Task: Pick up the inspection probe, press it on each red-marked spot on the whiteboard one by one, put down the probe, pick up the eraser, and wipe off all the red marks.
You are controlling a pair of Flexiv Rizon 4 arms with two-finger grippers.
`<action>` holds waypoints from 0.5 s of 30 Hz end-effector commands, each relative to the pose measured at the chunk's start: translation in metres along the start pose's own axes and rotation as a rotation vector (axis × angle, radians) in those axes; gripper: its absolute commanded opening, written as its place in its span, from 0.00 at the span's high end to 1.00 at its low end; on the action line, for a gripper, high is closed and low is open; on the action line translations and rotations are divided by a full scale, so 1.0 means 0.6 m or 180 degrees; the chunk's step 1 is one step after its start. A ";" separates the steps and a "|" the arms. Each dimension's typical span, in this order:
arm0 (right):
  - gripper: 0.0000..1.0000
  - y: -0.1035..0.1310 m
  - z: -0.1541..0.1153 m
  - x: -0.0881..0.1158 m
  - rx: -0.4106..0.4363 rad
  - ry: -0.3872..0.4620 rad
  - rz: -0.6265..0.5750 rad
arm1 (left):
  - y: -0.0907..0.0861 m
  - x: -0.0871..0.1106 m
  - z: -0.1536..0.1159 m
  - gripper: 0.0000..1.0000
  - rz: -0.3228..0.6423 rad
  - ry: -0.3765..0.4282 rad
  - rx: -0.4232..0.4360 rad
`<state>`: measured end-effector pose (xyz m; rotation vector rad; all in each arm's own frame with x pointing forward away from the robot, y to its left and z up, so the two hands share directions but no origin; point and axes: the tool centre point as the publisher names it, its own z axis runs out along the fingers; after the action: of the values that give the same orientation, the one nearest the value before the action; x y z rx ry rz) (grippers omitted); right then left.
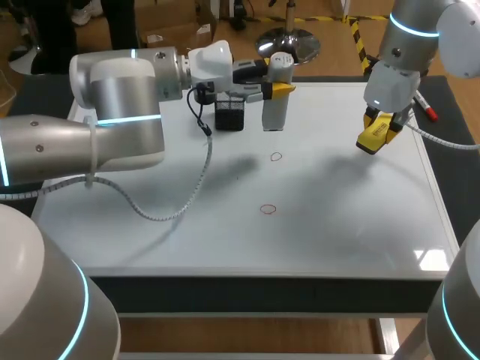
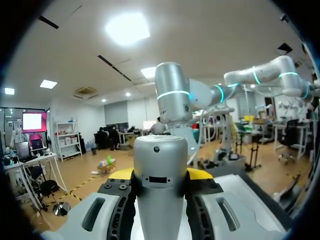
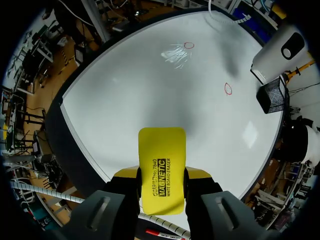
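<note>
Probe (image 1: 276,101) in left fingers (image 1: 283,88), beside black mesh holder (image 1: 229,112)

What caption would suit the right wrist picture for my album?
Right pincer grips a yellow rectangular eraser above the glossy white whiteboard, two red circle marks ahead.

1. One whiteboard (image 1: 360,225), lying on the tabletop.
2. Two red marks (image 1: 276,157) (image 1: 268,209), both small circles.
3. One probe (image 1: 276,101), silver.
4. One eraser (image 1: 375,135), yellow.
5. One black mesh holder (image 1: 229,112).
6. One marker pen (image 1: 426,109), at the tabletop's right edge.
7. Two arms: left arm (image 1: 112,112), right arm (image 1: 405,45).
</note>
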<state>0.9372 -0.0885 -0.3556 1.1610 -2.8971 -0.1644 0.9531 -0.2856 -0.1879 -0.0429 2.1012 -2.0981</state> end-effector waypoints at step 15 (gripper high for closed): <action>1.00 -0.002 -0.001 0.000 0.0004 0.0012 -0.0005 | -0.048 -0.101 0.030 1.00 0.0094 0.0353 -0.0037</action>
<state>0.9372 -0.0884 -0.3557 1.1611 -2.8970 -0.1645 0.9955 -0.2903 -0.1585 0.0367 2.1094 -2.0946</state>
